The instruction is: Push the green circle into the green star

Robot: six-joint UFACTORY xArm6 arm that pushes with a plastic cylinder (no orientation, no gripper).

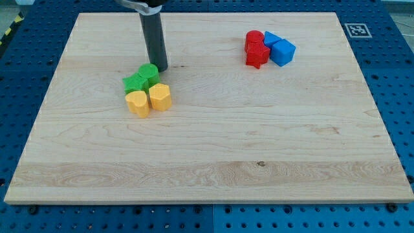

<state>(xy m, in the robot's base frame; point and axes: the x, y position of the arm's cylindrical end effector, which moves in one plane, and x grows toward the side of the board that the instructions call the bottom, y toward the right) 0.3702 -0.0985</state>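
The green circle (pixel 149 73) sits left of the board's middle, touching the green star (pixel 135 83) at its lower left. My tip (pixel 159 67) stands just to the upper right of the green circle, touching or nearly touching it. Two yellow blocks lie directly below the greens: one yellow block (pixel 137 103) under the star and another yellow block (pixel 160 96) under the circle, both pressed against them.
At the view's upper right a cluster holds a red circle (pixel 254 39), a red star (pixel 257 55), and two blue blocks (pixel 272 40) (pixel 283 52). The wooden board (pixel 213 162) lies on a blue perforated table. A marker tag (pixel 356 30) is at the top right.
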